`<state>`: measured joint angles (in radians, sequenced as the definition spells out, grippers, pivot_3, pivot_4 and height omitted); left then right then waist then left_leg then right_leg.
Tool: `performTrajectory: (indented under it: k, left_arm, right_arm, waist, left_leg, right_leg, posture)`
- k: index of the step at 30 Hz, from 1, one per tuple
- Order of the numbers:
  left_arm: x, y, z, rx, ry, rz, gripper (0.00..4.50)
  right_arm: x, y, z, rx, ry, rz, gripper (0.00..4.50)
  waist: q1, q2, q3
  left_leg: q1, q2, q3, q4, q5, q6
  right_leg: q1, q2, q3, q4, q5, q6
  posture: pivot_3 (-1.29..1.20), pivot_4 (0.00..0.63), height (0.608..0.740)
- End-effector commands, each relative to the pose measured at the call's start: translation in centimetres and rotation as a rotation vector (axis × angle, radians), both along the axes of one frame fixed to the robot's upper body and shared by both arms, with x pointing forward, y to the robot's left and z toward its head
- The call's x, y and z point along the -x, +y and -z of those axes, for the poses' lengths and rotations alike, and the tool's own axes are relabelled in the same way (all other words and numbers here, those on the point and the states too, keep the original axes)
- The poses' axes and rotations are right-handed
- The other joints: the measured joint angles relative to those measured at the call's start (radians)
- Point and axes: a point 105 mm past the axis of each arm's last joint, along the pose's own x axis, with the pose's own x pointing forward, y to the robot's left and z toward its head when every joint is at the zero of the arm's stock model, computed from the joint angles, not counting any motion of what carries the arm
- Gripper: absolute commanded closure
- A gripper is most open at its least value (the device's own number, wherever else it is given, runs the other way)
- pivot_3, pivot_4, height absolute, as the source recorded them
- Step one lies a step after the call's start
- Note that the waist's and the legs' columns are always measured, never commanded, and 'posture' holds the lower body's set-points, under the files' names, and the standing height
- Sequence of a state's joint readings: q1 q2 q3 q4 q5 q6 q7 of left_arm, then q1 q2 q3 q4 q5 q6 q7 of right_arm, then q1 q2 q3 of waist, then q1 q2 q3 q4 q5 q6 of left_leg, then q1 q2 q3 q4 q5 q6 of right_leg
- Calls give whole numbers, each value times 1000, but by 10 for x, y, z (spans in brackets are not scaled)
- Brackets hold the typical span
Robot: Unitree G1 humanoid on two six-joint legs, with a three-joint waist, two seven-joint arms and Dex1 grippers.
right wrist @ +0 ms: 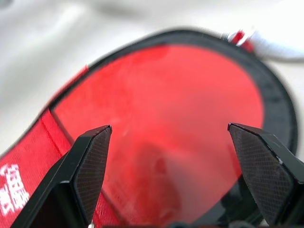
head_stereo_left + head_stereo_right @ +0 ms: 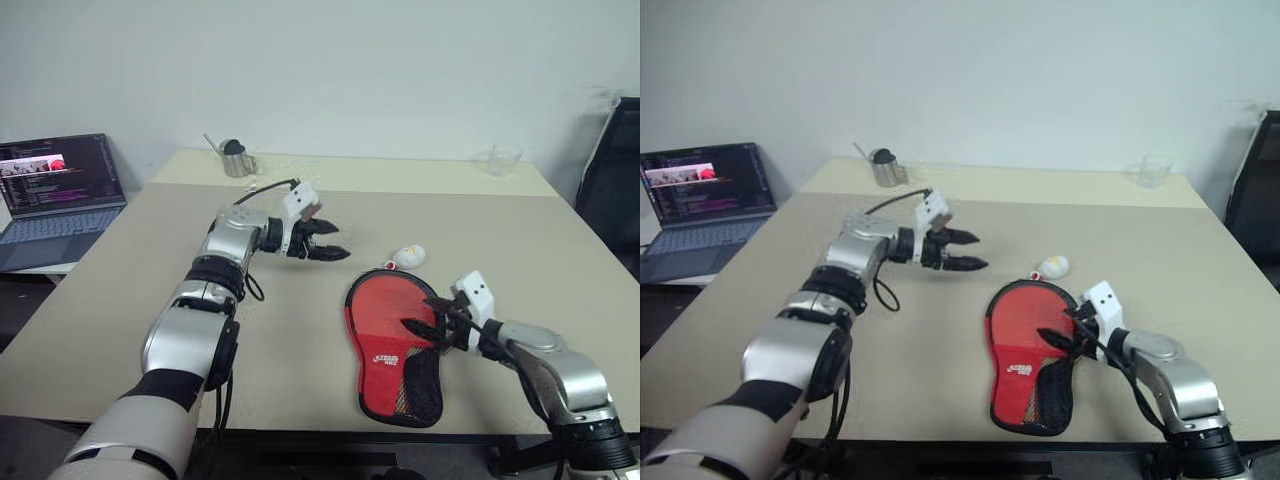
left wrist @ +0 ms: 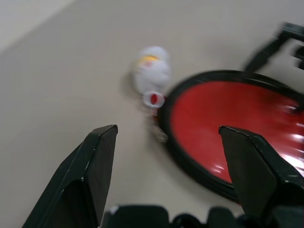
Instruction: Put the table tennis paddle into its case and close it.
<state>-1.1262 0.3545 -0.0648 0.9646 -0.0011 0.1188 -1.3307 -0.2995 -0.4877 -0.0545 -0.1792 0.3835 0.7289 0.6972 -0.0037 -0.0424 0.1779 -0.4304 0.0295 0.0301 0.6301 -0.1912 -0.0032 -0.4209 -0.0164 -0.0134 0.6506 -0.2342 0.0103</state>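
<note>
From my head cameras, the round red rubber table tennis paddle (image 2: 390, 312) was lying inside the red and black paddle-shaped case, seen through its clear window, near the front edge of the beige surface (image 2: 120, 300). The blade sat inside the zipper rim and the handle end was tucked down by the black mesh pocket (image 2: 424, 385), so I'd say the paddle was in. The lid was already folded over but the zipper wasn't run, so closing was still to do. My left claw (image 2: 328, 242) hung above the surface well apart from the case, jaws spread wide, nothing in it. My right claw (image 2: 428, 322) was right at the case's edge, also spread wide and empty as far as I could see. A small white and yellow charm on the zipper pull sat just beyond the top of the case. Off to the side there was an open laptop (image 2: 55, 195), plus a metal cup (image 2: 238, 160) at the far end.

Left wrist cam: both black fingers (image 3: 90, 173) stood far apart with just bare surface between them, the charm (image 3: 152, 71) and the top curve of the case (image 3: 190, 166) ahead.

Right wrist cam: fingers (image 1: 90, 161) wide apart again, looking straight onto the red blade (image 1: 171, 118) and black rim (image 1: 275, 109). Not gripping anything, couldn't tell if a tip touched the fabric.
</note>
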Motion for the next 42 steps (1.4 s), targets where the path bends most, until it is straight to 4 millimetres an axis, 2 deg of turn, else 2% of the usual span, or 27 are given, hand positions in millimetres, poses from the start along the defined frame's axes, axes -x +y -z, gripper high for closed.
performTrajectory:
  k: [1, 5, 8, 13, 15, 23, 29, 36, 37, 38, 42]
  left_arm:
    - [15, -30, -8, 87, -59, 79, 791]
    - [24, -56, 21, 89, -121, 49, 791]
    - [23, -74, 26, 143, -149, -5, 791]
    - [16, -93, 49, 81, -202, -102, 791]
    - [14, -97, 61, 64, -191, -145, 791]
    - [14, -92, 93, 4, -123, -229, 791]
    - [16, -85, 96, -1, -121, -249, 791]
    - [15, -79, 95, 0, -120, -285, 791]
    - [16, -79, 95, 0, -120, -287, 791]
    - [16, -80, 95, 0, -118, -289, 767]
    - [17, -84, 101, 3, -96, -300, 767]
  right_arm:
    - [-12, -13, -38, -80, -98, 51, 190]
    - [-33, -22, -64, -163, -151, 159, 190]
    - [-54, -33, -76, -236, -144, 290, 190]
    - [-88, -43, -75, -305, -75, 496, 190]
    - [-99, -39, -69, -315, -40, 548, 190]
    - [-130, -11, -40, -326, 65, 639, 190]
    - [-142, 13, -24, -326, 111, 625, 190]
    - [-146, 24, -14, -321, 140, 632, 190]
    - [-146, 24, -13, -320, 142, 634, 190]
    - [-146, 24, -12, -318, 142, 638, 371]
    - [-147, 20, -12, -314, 136, 654, 371]
  waist:
    - [3, 0, 0]
    - [3, 0, 0]
    - [3, 0, 0]
    - [1, 2, -1]
    - [-1, 3, -1]
    - [-4, 3, -1]
    - [-15, 4, -2]
    - [-26, 4, -2]
    - [-26, 4, -2]
    - [-27, 4, -2]
    - [-26, 4, -2]
  left_leg:
    - [0, 0, 0, 0, 0, 0]
    - [0, 0, -1, 2, 0, 0]
    - [0, 0, -1, 3, 0, 0]
    - [3, 0, 0, 5, 1, 1]
    - [5, 0, 1, 5, 1, 1]
    - [5, 0, 2, 4, 1, 2]
    - [6, 0, 2, 4, 1, 2]
    - [6, 0, 2, 4, 1, 2]
    - [6, 0, 2, 4, 1, 2]
    - [7, 0, 2, 4, 1, 2]
    - [8, 0, 2, 4, 1, 2]
  right_leg:
    - [0, 0, 0, 0, 0, 0]
    - [0, -1, 2, 2, 1, 1]
    - [-1, -1, 3, 6, 1, 1]
    - [-1, -1, 4, 11, 0, 0]
    - [-1, -1, 4, 12, 0, 0]
    - [-1, 0, 4, 12, 0, 0]
    - [0, 0, 4, 13, 0, 0]
    - [0, 1, 4, 12, 0, 0]
    - [0, 1, 4, 13, 0, 0]
    - [0, 1, 4, 13, 0, 0]
    - [1, 1, 4, 13, 0, 0]
  posture:
    - [0, 150, 740]
    - [0, 150, 740]
    - [0, 150, 740]
    - [0, 150, 740]
    - [0, 150, 740]
    - [0, 150, 740]
    - [0, 150, 740]
    - [0, 150, 740]
    - [0, 150, 740]
    - [0, 150, 740]
    - [0, 150, 740]
